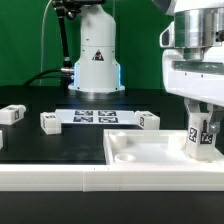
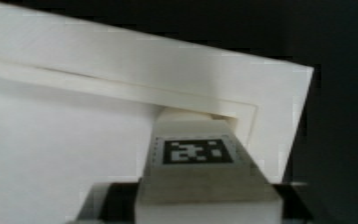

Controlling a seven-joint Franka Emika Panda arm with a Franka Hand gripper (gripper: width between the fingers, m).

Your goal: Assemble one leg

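My gripper (image 1: 200, 122) is at the exterior view's right, shut on a leg (image 1: 201, 146), a small white post with black-and-white tags. It holds the leg upright over the right end of the large white panel (image 1: 140, 152). I cannot tell whether the leg's lower end touches the panel. In the wrist view the leg (image 2: 197, 152) fills the space between the dark fingers (image 2: 123, 200) of the gripper (image 2: 202, 198), with its far end by a recessed corner of the panel (image 2: 87, 110).
Three loose legs lie on the black table: one at the far left (image 1: 12, 115), one beside it (image 1: 50, 121), one behind the panel (image 1: 148, 121). The marker board (image 1: 95, 116) lies between them. The arm's base (image 1: 95, 60) stands behind.
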